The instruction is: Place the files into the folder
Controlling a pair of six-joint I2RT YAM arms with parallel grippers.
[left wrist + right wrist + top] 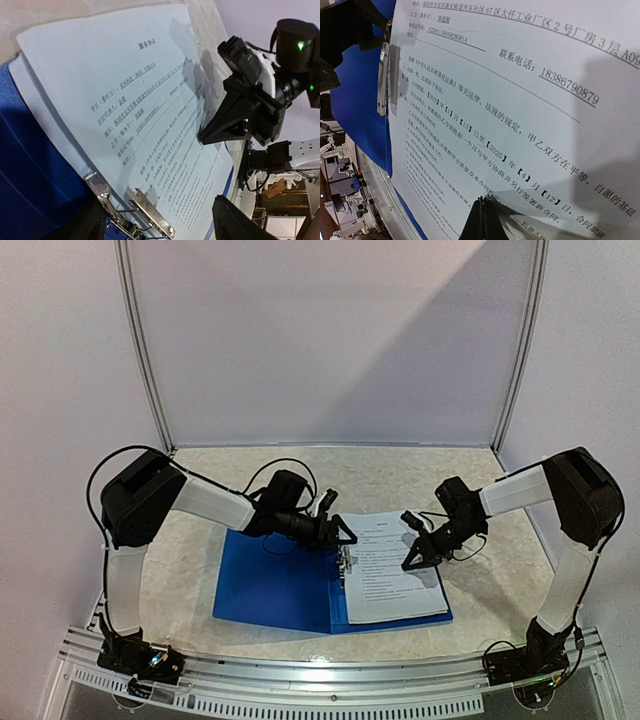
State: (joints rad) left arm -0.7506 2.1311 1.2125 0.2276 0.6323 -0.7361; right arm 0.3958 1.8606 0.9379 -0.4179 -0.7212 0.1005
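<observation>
The blue folder [270, 588] lies open on the table, its left cover bare. The files [395, 568], white sheets of printed text, rest on its right half beside the metal spine clip [343, 565]. My left gripper [346, 533] hovers open over the top of the spine. In the left wrist view its fingers [239, 220] straddle the clip [150, 212] and the files' edge [125, 100]. My right gripper [408, 564] is shut, and its tip [483, 204] presses on the top sheet [520, 100], holding nothing.
The folder sits on a marbled tabletop [400, 475] enclosed by white walls with metal posts [140, 340]. An aluminium rail [330, 672] runs along the near edge between the arm bases. The right arm's body [260, 100] stands to the right of the folder.
</observation>
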